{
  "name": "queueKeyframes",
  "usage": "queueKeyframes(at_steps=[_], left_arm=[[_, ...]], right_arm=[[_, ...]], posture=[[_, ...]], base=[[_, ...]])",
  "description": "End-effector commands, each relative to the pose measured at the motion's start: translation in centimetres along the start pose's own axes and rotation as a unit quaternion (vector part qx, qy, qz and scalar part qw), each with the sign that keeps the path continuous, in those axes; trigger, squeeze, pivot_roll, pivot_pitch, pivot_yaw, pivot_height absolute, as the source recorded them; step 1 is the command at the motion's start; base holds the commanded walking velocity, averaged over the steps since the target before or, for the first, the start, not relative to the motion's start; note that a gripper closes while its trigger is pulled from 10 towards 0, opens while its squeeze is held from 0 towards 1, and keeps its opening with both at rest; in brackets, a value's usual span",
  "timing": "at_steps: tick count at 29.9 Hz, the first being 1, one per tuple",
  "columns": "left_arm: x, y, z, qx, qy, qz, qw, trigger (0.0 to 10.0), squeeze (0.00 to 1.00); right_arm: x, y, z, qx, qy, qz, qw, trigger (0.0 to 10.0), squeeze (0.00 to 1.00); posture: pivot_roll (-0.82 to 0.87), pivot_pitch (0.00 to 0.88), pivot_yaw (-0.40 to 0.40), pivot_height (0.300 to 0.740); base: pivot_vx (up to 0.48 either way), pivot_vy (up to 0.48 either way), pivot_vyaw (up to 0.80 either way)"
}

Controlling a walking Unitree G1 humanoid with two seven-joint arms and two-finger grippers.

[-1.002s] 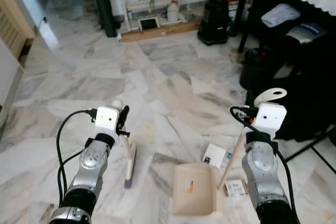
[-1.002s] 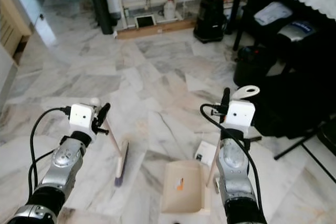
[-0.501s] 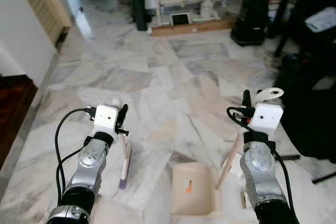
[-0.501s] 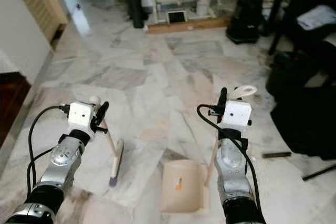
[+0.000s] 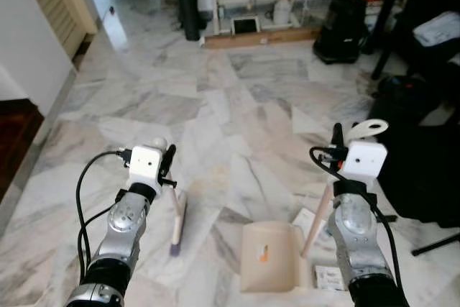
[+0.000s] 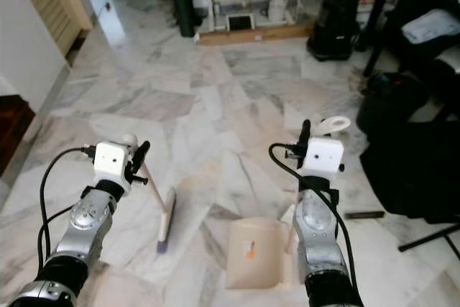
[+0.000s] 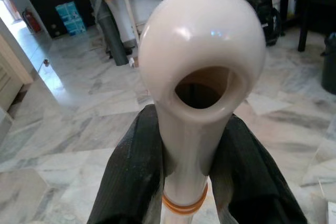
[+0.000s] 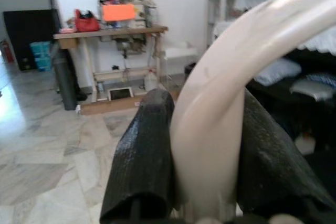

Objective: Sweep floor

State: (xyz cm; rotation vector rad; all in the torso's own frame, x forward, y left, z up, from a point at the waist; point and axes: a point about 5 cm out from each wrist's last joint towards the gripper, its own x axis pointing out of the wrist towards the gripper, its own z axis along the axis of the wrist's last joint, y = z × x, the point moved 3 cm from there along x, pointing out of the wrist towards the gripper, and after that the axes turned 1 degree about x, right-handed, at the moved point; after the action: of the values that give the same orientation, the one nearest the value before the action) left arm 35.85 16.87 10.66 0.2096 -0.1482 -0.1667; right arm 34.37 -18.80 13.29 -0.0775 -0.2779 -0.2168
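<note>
Closest to you, your left claw [image 7: 197,182] pinches the top of the broom [image 5: 177,218] handle; in the left wrist view both black fingers [image 7: 128,177] press on the pale stick just under its round end. The brush end rests on the floor [image 5: 237,98] a little in front of that arm, tilted, with its bristles touching the marble.

Your right claw [image 8: 205,177] squeezes the dustpan [image 5: 268,255] handle between its two fingers. The pan sits flat on the floor between your two arms, nearer the right one, with its open mouth facing left, toward the broom. You can see a small orange bit [image 5: 263,254] inside it. Two small paper packs [image 5: 327,277] lie on the floor right beside the pan, near your right arm.

So how far along are you? You hold both tools, so that part is done. The broom and the pan are near each other but apart, and the papers are not yet in the pan. It looks like you need to brush them in. I cannot tell if there is fine dust on the marble.

Farther off, the floor runs on to a black bag [image 5: 343,28], a white jug [image 5: 282,12] and a long wooden board [image 5: 259,37] by the far wall.
</note>
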Motion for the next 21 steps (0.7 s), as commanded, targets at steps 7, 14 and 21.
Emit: queueKeyframes(at_steps=[7, 14, 21], left_arm=[[0.38, 0.32, 1.05, 0.005, -0.024, 0.005, 1.0, 10.0, 0.0], [0.35, 0.33, 1.02, 0.006, -0.023, 0.005, 1.0, 10.0, 0.0], [0.32, 0.31, 0.98, 0.005, -0.023, 0.004, 1.0, 10.0, 0.0]], right_arm=[[0.35, -0.07, 0.83, 0.006, -0.015, -0.005, 1.0, 10.0, 0.0], [0.32, -0.1, 0.78, 0.007, -0.014, -0.006, 1.0, 10.0, 0.0], [0.29, -0.18, 0.72, 0.008, -0.013, -0.007, 1.0, 10.0, 0.0]], posture=[[-0.07, 0.061, 0.083, 0.74], [-0.07, 0.064, 0.085, 0.74], [-0.07, 0.065, 0.084, 0.74]], base=[[0.0, -0.379, 0.0], [0.0, -0.379, 0.0], [0.0, -0.379, 0.0]])
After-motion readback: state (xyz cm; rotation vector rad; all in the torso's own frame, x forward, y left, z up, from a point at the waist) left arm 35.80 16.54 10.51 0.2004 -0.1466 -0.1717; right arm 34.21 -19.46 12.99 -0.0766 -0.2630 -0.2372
